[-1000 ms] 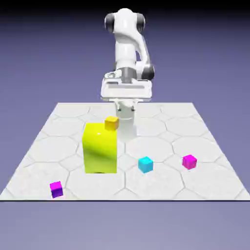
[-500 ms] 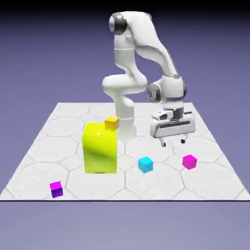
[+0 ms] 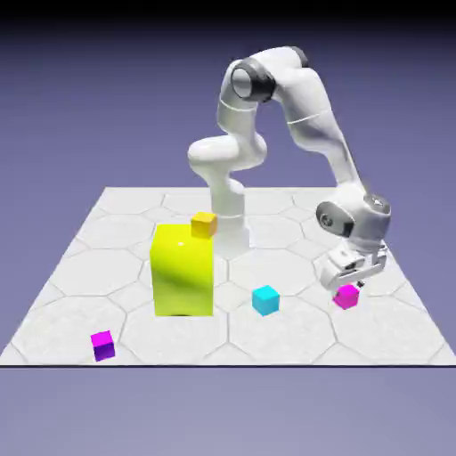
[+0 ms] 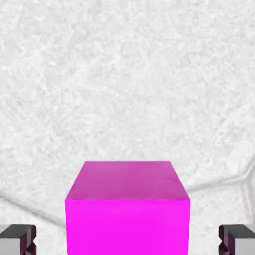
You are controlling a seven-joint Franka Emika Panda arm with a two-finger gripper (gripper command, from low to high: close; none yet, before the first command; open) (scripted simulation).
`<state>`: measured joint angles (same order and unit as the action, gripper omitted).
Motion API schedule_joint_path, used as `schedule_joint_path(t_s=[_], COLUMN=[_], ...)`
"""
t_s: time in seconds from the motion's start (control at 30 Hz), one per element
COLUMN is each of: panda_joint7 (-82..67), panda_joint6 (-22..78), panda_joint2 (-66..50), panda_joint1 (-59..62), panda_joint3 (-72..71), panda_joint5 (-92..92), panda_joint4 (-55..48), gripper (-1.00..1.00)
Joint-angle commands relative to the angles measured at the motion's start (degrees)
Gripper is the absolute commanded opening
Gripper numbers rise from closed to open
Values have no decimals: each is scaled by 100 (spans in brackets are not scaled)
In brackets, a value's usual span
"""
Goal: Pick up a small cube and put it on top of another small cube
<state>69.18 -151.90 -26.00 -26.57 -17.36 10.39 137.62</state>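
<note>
On pale tabletop [image 3: 276,343], magenta cube [image 4: 127,226] (between pincer [image 4: 127,240] fingertips [image 4: 19,239])

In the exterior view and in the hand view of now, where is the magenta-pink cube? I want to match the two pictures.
Exterior view: the magenta-pink cube is right of centre, below the gripper.
Hand view: bottom middle, large, cut by the lower edge, between the two open fingertips.
Shared landmark: the pale tabletop with its thin grey seam lines.

Cube between the fingers [image 4: 127,226]: smooth, matt, like plastic
Floor tile beyond the fingers [image 4: 124,89]: mottled, stone-like
Arm above the fingers [image 3: 307,111]: glossy white plastic
</note>
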Motion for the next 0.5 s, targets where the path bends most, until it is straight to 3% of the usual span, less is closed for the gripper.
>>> schedule_joint_path(t_s=[0.0, 0.17, 0.47], panda_joint7=[0, -417, -2464], panda_joint6=[0, 947, 1268], panda_joint2=[0, 1037, 2906], panda_joint1=[0, 415, 1476], panda_joint3=[0, -455, 636], panda_joint5=[0, -544, -957], panda_joint4=[0, 59, 1529], gripper=[-100, -100, -100])
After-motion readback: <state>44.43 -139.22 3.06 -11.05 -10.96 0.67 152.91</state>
